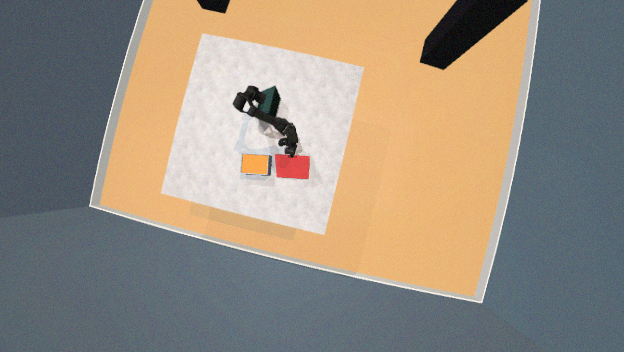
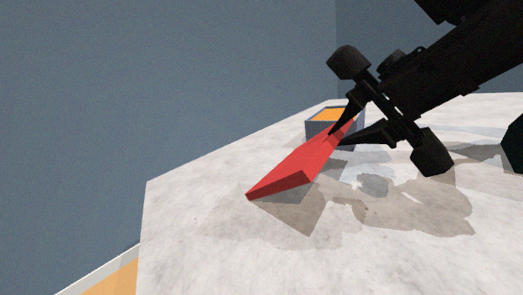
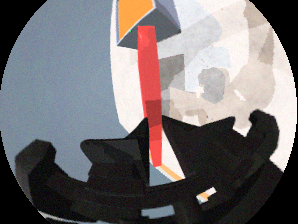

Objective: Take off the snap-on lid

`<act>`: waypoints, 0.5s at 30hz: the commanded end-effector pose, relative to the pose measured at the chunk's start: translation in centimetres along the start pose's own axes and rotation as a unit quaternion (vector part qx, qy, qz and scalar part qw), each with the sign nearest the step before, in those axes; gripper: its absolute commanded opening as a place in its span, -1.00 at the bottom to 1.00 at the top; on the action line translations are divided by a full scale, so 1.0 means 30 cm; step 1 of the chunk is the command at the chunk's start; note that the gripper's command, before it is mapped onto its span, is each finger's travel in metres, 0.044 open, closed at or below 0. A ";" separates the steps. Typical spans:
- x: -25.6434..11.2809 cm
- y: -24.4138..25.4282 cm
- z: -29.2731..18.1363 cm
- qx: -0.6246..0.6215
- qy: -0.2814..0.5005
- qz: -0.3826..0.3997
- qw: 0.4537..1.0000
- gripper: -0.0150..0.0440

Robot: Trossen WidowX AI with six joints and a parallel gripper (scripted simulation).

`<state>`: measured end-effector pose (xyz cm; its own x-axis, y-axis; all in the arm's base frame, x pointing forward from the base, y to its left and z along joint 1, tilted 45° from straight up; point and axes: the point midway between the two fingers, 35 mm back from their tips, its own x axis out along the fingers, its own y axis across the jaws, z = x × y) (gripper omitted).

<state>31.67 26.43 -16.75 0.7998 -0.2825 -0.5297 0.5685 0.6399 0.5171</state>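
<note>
The red lid point(image 1: 293, 167) point(image 2: 289, 168) point(image 3: 149, 65) is off the box and held by one edge. It is tilted, with the gripped edge higher and the opposite edge low, close to the table top; whether that edge touches is unclear. My gripper point(image 1: 292, 156) point(image 2: 333, 139) point(image 3: 154, 119) is shut on the lid's edge. The blue-grey storage box point(image 2: 318, 130) point(image 3: 131, 38) stands upright and open beside the lid, with a flat orange surface point(image 1: 255, 164) point(image 2: 330, 114) point(image 3: 132, 14) inside. The lid's underside is mostly hidden.
The pale marbled table top point(image 1: 215, 170) point(image 2: 201, 251) carries the box and a dark green block point(image 1: 272, 102) point(image 2: 515, 147) near the arm's base. Arm shadows fall beside the lid. The table edge lies beyond the box and lid. Black beams point(image 1: 465, 30) show at the top of the top view.
</note>
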 end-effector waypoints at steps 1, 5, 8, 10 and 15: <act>0.033 -0.043 0.016 -0.004 -0.004 -0.014 1.000 -0.49; 0.040 -0.052 0.017 -0.004 -0.004 -0.014 1.000 -0.49; 0.045 -0.058 0.017 -0.004 -0.004 -0.014 1.000 -0.49; 0.048 -0.062 0.017 -0.004 -0.004 -0.014 1.000 -0.49; 0.057 -0.073 0.018 -0.004 -0.004 -0.014 1.000 -0.49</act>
<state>31.80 25.65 -17.53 0.8013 -0.2821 -0.5276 0.5671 0.6392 0.5195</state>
